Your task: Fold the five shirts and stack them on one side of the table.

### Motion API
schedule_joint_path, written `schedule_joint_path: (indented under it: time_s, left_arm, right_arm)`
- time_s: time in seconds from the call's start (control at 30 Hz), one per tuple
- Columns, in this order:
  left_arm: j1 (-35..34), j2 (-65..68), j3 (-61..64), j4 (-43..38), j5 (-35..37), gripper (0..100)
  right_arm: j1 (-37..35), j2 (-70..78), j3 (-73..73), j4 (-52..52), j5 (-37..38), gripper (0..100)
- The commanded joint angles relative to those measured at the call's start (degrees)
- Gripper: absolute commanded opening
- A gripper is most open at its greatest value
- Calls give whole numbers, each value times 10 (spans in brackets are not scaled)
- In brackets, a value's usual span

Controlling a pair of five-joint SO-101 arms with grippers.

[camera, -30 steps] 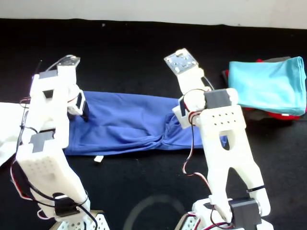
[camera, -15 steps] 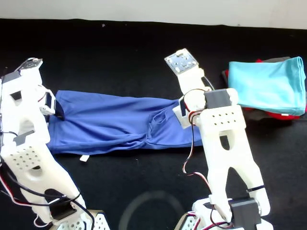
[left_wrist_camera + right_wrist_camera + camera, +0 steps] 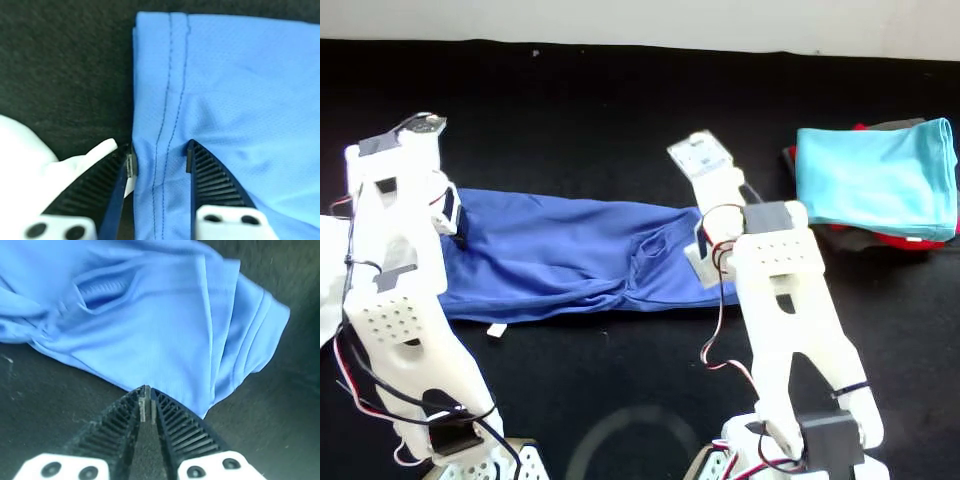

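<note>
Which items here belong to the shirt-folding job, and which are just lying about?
Job: blue shirt, spread out; folded turquoise shirt on a red shirt; left claw; right claw.
Lying about: white cloth at far left, perhaps another shirt.

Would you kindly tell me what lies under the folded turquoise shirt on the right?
A red fabric edge peeks out beneath the folded turquoise shirt, with a grey strip behind. The shirt hides how many garments lie there.
</note>
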Motion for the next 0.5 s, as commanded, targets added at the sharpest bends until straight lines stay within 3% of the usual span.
schedule_joint_path:
  time_s: [0.0, 0.27, 0.33, 0.4, 0.47]
  left_arm:
    - [22, -1, -9, -4, 6, 181]
    - [55, 44, -15, -4, 6, 176]
    - [72, 41, -15, -4, 7, 127]
    - [94, 35, -13, -3, 23, 6]
    - [115, 29, -19, 16, 44, 23]
  right_arm:
    - [21, -3, 3, -9, 3, 9]
    - [26, -27, -4, 2, 3, 9]
    - [26, -47, -4, 7, 3, 9]
    - [26, -75, -4, 26, 3, 7]
    - [27, -109, -3, 49, 3, 7]
